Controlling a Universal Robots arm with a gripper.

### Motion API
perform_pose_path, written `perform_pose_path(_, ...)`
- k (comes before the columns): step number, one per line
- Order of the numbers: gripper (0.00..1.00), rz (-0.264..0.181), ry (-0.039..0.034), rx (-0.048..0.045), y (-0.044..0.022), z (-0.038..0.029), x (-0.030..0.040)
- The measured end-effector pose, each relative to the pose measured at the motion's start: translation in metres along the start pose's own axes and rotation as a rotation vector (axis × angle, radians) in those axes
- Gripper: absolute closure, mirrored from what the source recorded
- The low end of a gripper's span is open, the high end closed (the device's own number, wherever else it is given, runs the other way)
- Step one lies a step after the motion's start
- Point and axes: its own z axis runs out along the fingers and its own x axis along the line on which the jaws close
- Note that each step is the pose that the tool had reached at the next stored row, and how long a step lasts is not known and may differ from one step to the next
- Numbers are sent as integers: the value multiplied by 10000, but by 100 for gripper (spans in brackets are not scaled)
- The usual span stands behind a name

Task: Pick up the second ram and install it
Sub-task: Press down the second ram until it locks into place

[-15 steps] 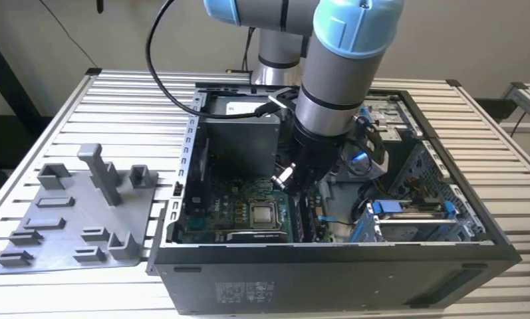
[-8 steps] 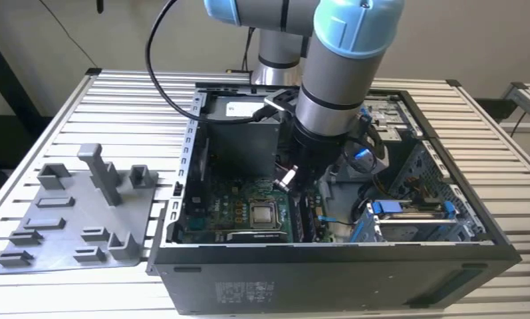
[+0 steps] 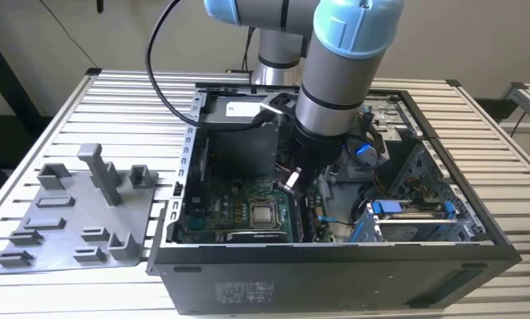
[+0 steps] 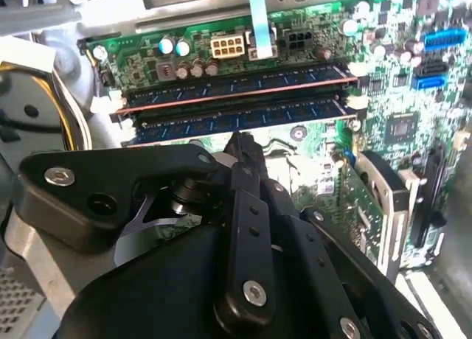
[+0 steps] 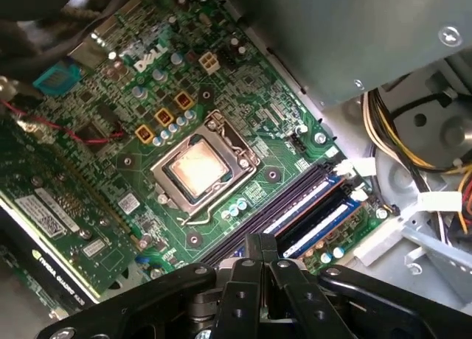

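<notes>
**A:** Where are the robot's black fingers (image 4: 240,144)?

**B:** They are deep inside the open black computer case (image 3: 336,279), which stands on the table (image 3: 114,100) of silver slats. In the exterior view the grey and blue arm (image 3: 344,66) comes down from above into the case. The fingers (image 3: 291,181) hang over the green motherboard (image 3: 238,212), near the square silver processor socket (image 3: 265,214).

**A:** Are the fingers open?

**B:** No. In both wrist views the two tips (image 5: 259,243) are pressed together into one narrow point. I see nothing between them.

**A:** And where is the second ram (image 4: 243,118), the long thin dark memory stick?

**B:** It stands upright in its slot on the motherboard, directly in front of the closed tips in the second wrist view. A matching dark stick (image 4: 236,85) sits in the next slot, parallel and just beside it, on the far side from the fingers. Small white clips (image 4: 356,102) stand at the slot ends.

**A:** Do the tips touch the stick?

**B:** They are very near its upper edge, but I cannot tell if they really touch it.

**A:** What else is on the table?

**B:** A grey plastic tray with upright posts (image 3: 70,226) lies beside the case, at the exterior view's left, well apart from the fingers.
</notes>
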Motion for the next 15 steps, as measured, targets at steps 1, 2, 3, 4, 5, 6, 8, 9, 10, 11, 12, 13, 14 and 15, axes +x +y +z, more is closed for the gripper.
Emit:
perform_pose_path(1,89,-147,-23,16,0,0,0)
perform_pose_path(2,89,-288,-50,38,0,1,0)
perform_pose_path(3,89,-430,-75,60,-1,1,0)
perform_pose_path(4,89,-582,-97,78,-1,2,0)
perform_pose_path(5,89,-739,-111,88,-1,2,-1)
perform_pose_path(6,89,-912,-116,90,-1,2,-1)
perform_pose_path(8,89,-1273,-102,83,0,1,0)
perform_pose_path(9,89,-1452,-94,79,0,1,1)
perform_pose_path(10,89,-1631,-86,75,0,1,1)
perform_pose_path(11,89,-1819,-80,70,0,4,0)
perform_pose_path(12,89,-1997,-75,64,-1,7,0)
perform_pose_path(13,89,-2177,-69,59,0,10,0)
perform_pose_path(14,89,-2357,-64,56,-1,14,0)
perform_pose_path(15,89,-2543,-58,55,-1,18,0)
